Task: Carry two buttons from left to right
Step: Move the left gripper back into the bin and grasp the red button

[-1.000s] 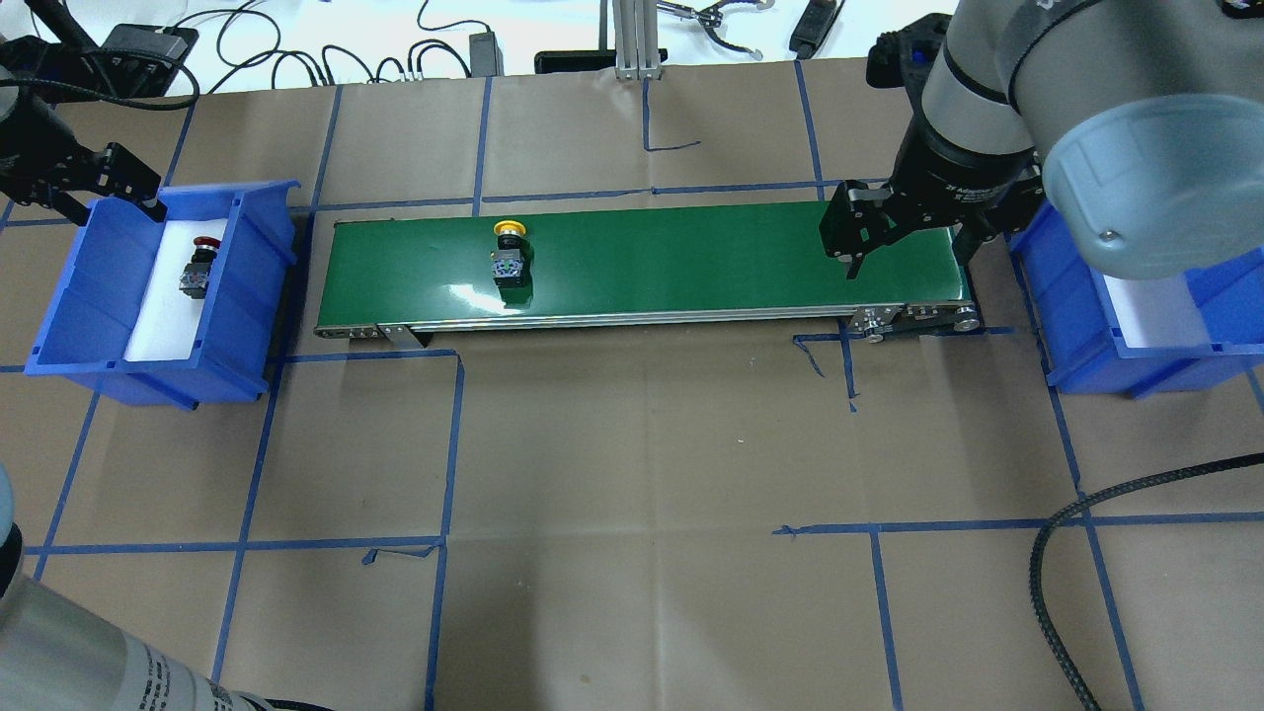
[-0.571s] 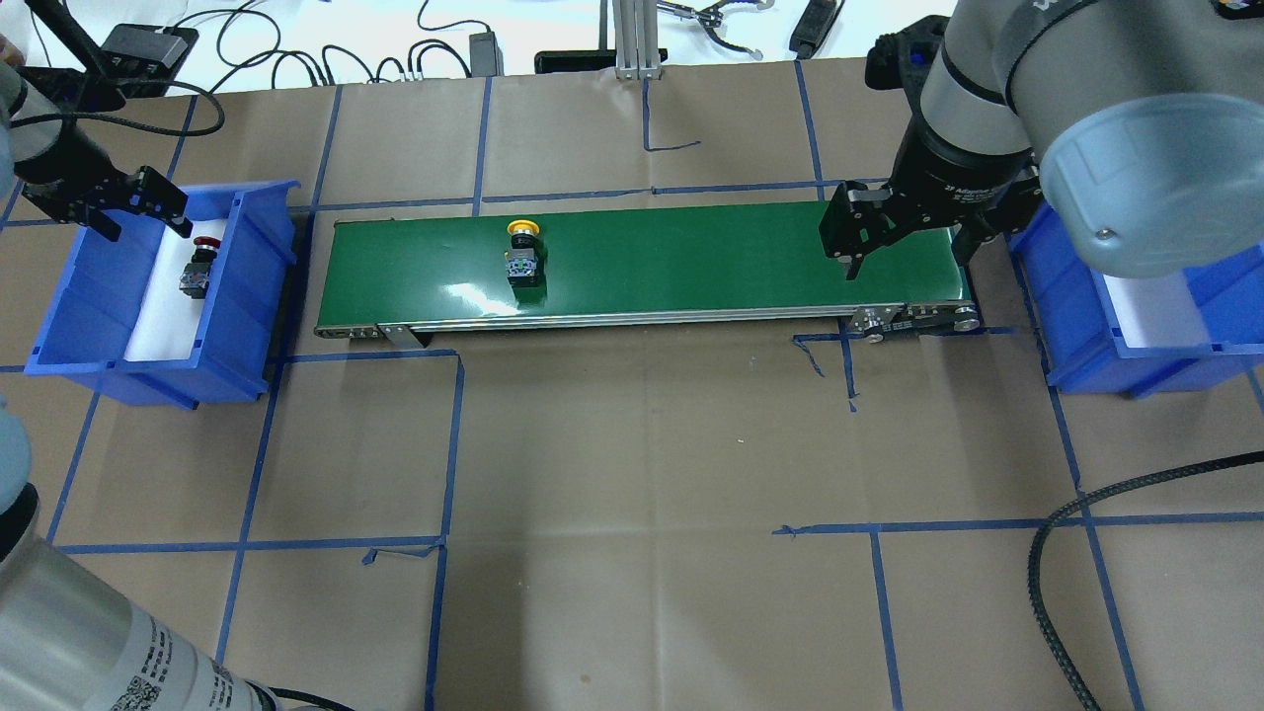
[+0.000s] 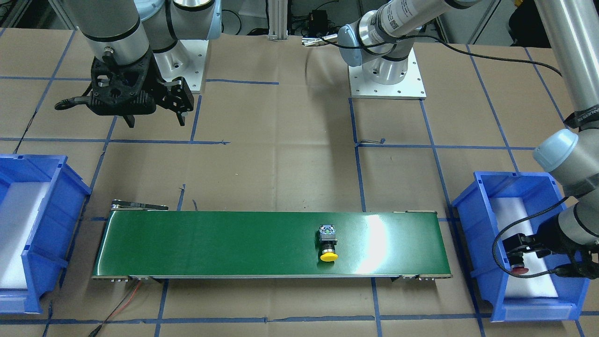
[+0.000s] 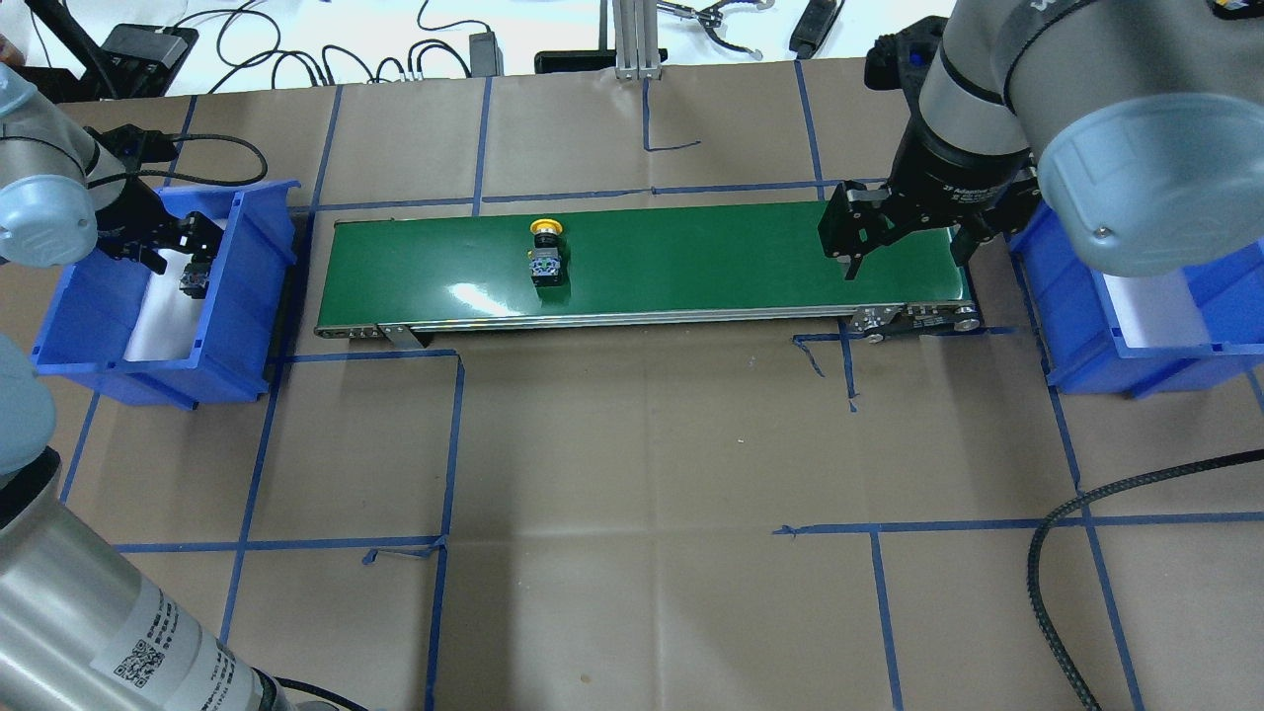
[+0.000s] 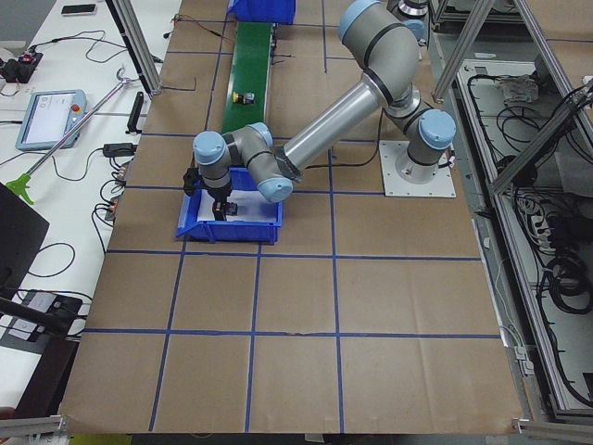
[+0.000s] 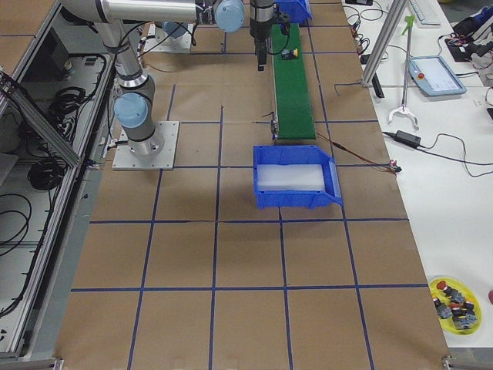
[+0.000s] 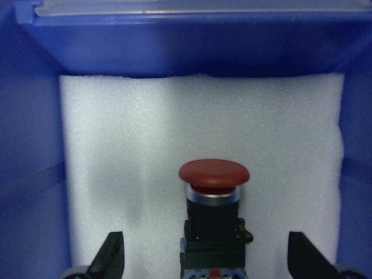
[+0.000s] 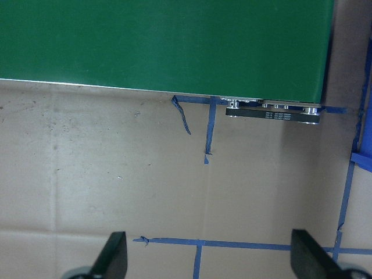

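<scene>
The red button (image 7: 214, 221) lies on white foam in the left blue bin (image 4: 247, 296). My left gripper (image 7: 206, 256) is down inside that bin, open, with one finger on each side of the button and a wide gap to each; in the overhead view it hides the red cap. The yellow button (image 4: 546, 255) lies on the green conveyor belt (image 4: 691, 257), left of its middle, with the cap pointing away from me. At the belt's right end hangs my right gripper (image 4: 908, 259), open and holding nothing.
The right blue bin (image 4: 1086, 336), lined with white foam, stands just past the belt's right end, partly under my right arm. A black cable (image 4: 1047, 553) loops over the paper at the front right. Blue tape lines cross the brown table cover.
The yellow button has travelled right along the belt. My left gripper has moved right and down into the left bin, over the red button. The right arm has stayed in place.
</scene>
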Tool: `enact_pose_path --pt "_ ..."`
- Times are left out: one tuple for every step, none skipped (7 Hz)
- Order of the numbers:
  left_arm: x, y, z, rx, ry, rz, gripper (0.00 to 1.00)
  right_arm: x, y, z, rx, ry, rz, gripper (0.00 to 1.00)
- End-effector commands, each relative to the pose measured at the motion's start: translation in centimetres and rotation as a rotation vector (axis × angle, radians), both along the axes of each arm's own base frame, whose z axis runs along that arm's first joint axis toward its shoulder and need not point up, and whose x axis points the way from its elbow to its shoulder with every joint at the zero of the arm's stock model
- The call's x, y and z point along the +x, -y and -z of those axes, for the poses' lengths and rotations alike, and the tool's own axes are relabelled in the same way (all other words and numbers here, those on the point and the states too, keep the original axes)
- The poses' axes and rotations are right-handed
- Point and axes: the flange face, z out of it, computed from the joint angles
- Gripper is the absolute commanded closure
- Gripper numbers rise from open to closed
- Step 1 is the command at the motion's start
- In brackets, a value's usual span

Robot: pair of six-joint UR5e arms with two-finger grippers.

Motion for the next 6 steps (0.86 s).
enact_pose_path --pt "-0.1 -0.2 0.7 0.0 0.003 -0.002 0.06 0.0 0.0 0.0 0.0 0.0 0.0 0.0" --pt "-0.1 -0.2 0.3 -0.004 0.007 -0.006 0.43 0.0 0.0 0.0 0.0 0.0 0.0 0.0" --pt "-0.2 0.0 -0.5 -0.015 0.013 -0.014 0.69 0.0 0.0 0.0 0.002 0.0 0.0 0.0" --pt "-0.3 -0.1 -0.6 -0.015 0.013 -0.017 0.87 0.0 0.0 0.0 0.0 -0.002 -0.001 0.0" --pt "0.0 0.2 -1.9 -0.025 0.016 -0.017 0.94 0.0 0.0 0.0 -0.002 -0.001 -0.001 0.0" --pt "0.2 -0.1 -3.7 -0.02 0.017 -0.019 0.94 0.0 0.0 0.0 -0.001 0.0 0.0 0.0"
